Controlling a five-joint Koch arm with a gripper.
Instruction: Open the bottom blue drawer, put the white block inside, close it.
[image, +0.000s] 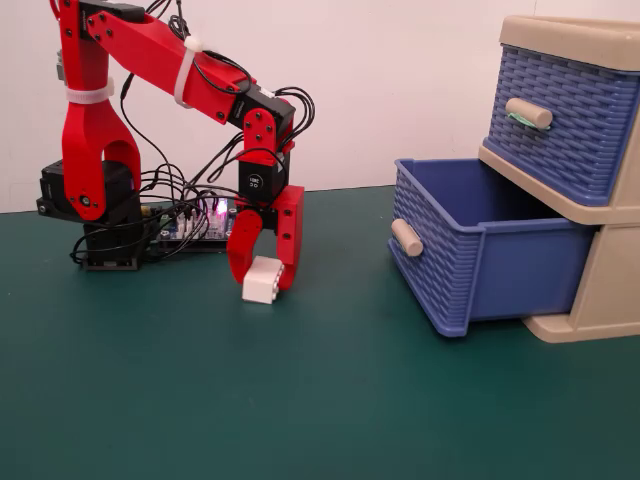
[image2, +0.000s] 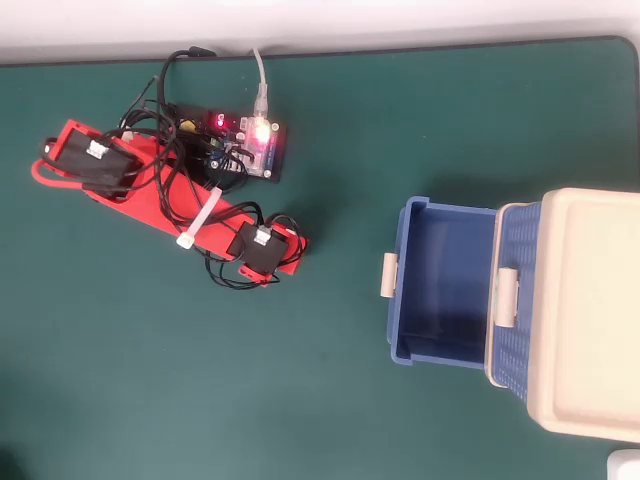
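Green counter (image: 330, 400) bare in front; white block (image: 261, 281) on it, between red jaws (image: 263, 283) closed around it, apparently gripping. Best lifted straight, carried level rightward, lowered well inside open bottom drawer (image: 480, 250) beyond.

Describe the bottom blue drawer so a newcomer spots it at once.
At the right of the fixed view stands a beige cabinet holding two blue woven-pattern drawers. The bottom blue drawer is the lower one, pulled out and empty, with a plain beige handle; the upper drawer is shut and has a green mark at its handle.
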